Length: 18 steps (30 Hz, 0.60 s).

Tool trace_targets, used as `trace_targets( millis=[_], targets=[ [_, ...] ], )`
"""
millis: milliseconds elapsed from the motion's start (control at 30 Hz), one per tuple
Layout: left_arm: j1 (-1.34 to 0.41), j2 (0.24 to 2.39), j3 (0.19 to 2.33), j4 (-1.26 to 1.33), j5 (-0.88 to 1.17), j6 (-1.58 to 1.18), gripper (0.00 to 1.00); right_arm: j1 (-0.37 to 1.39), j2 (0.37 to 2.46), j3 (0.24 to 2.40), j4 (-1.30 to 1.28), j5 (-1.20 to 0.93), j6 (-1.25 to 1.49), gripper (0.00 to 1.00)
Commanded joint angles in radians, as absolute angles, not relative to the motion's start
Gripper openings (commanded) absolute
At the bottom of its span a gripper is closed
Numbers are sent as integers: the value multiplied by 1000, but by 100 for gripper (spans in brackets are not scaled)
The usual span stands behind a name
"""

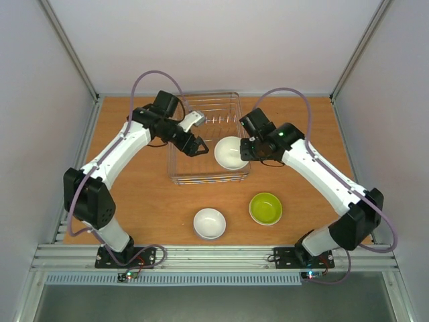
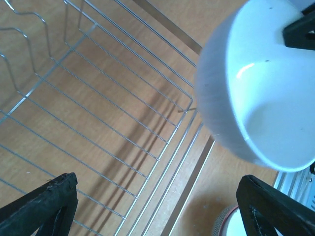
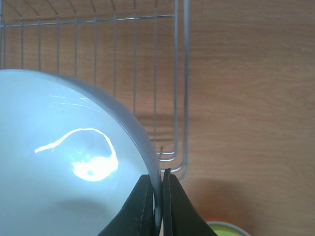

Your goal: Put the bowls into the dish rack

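1. The held white bowl (image 1: 230, 153) sits over the near right part of the dish rack (image 1: 201, 107), with its opening facing up and slightly tilted in the top view
2. The right gripper (image 3: 157, 175) is pinched narrow on this bowl's rim, one finger inside the lip and the other outside, at the bowl's right side as the top view shows it
3. In the right wrist view the bowl fills the lower left, and the rack's wire side and corner run just beyond its edge; whether the bowl touches the wires cannot be told
4. The left gripper (image 1: 198, 147) hangs over the rack's near left part, just beside the held bowl but apart from it, its jaws spread wide and holding nothing
5. In the left wrist view the same bowl shows at the upper right, above the rack's corner, with the rack's floor wires and its bent prongs stretching to the left
6. The rack itself stands at the far middle of the wooden desk (image 1: 134, 194), between the two arms
7. A second white bowl (image 1: 209, 223) stands upright on the desk near the front edge, well apart from the rack
8. A yellow-green bowl (image 1: 265, 208) stands to its right, near it but not touching, also outside the rack; its rim peeks in at the bottom of the right wrist view
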<state>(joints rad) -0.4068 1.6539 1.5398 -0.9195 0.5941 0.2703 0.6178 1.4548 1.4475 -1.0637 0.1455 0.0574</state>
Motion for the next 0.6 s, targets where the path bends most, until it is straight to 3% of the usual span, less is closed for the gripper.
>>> trace_targets(
  millis=[0, 567],
  targets=[
    [-429, 1675, 1578, -960, 584, 256, 88, 654, 1499, 1528, -1018, 151, 25, 1],
    [-443, 1712, 1554, -926, 588, 214, 88, 756, 1652, 1685, -1026, 185, -18, 1]
  ],
)
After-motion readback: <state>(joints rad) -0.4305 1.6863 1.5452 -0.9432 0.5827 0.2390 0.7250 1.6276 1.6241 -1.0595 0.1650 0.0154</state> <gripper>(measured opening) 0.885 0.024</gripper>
